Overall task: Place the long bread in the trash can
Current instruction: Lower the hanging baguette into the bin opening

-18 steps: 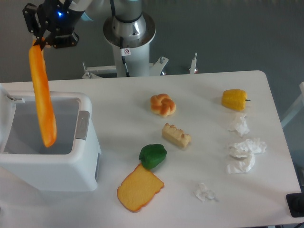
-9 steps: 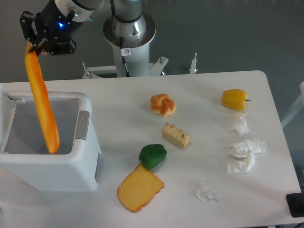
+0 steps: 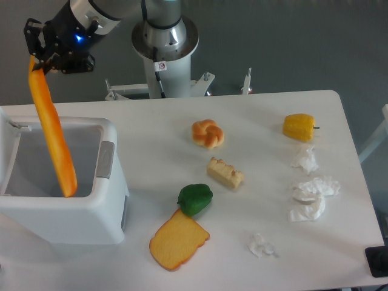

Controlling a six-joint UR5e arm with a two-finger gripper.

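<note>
White table (image 3: 273, 109), grey backdrop, arm base at rear centre. Trash can (image 3: 103, 200) is sat at the table's left edge, lid hinged open to the left. Gripper (image 3: 41, 60) is held above the can's back-left area, fingers pinched on the top end of the long bread (image 3: 53, 130). The bread is hung nearly vertical w/ a slight tilt, lower tip still above the rim and over the opening, near the front wall (contact w/ the wall can't be judged from this view).

Step in hand, as judged: lower and release. To be done well:
- bread should be kept clear of the rim while descending; the tilt puts the tip toward the front-right, so a small correction toward the can's centre is advised
- it should be lowered further before the fingers are opened, since a long item dropped high could tip out over the edge
- the open lid should be avoided on the way out

Bun (image 3: 208, 133), toast slice (image 3: 178, 239), green pepper (image 3: 194, 199) etc. are well apart, no interference expected.
</note>
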